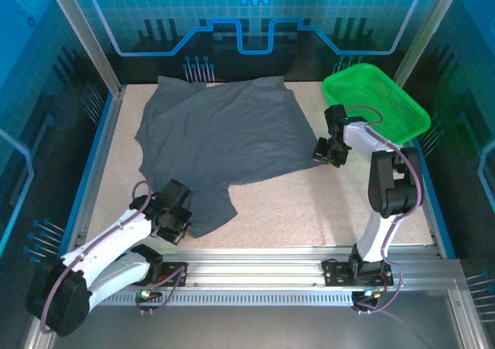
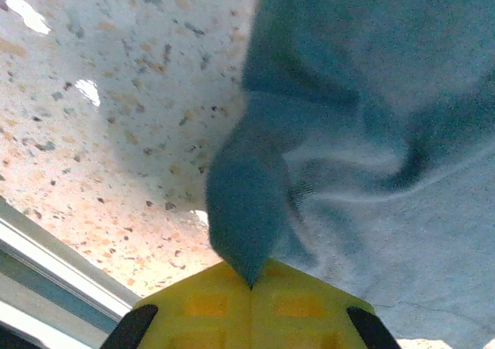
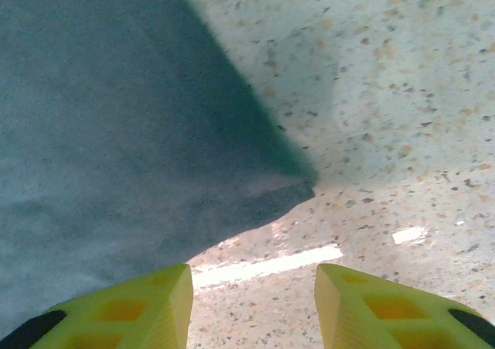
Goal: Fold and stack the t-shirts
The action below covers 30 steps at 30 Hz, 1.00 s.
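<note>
Pinching a peak of the t-shirt (image 2: 371, 132) between shut yellow fingers, the left gripper (image 2: 251, 281) grips the cloth's near hem, toward the near-left corner of the table (image 1: 309, 210). The right gripper (image 3: 254, 283) hangs with its fingers apart and holds nothing. A shirt corner lies just ahead of the gap, near the green basket (image 1: 371, 94) at the far-right corner. The shirt lies spread and rumpled over the table's far-left and middle. To fold well, I judge, the right fingers should close on that corner before either arm lifts, so both ends travel together, taut.
</note>
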Each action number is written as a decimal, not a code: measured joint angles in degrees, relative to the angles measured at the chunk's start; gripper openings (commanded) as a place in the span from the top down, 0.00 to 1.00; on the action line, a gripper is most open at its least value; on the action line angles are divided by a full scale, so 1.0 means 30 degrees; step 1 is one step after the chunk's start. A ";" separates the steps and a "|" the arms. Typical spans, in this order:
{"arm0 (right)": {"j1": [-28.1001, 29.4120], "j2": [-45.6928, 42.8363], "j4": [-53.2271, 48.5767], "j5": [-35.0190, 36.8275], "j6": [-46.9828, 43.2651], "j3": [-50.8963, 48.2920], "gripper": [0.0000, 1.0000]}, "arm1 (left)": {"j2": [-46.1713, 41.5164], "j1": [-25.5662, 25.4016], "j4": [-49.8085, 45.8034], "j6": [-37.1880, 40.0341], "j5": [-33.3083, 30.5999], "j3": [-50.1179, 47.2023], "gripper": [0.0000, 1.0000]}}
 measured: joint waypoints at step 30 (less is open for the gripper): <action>0.0882 -0.1151 0.0248 0.1472 0.2288 -0.2390 1.00 | -0.2353 0.0911 -0.2849 0.1851 -0.1676 0.1829 1.00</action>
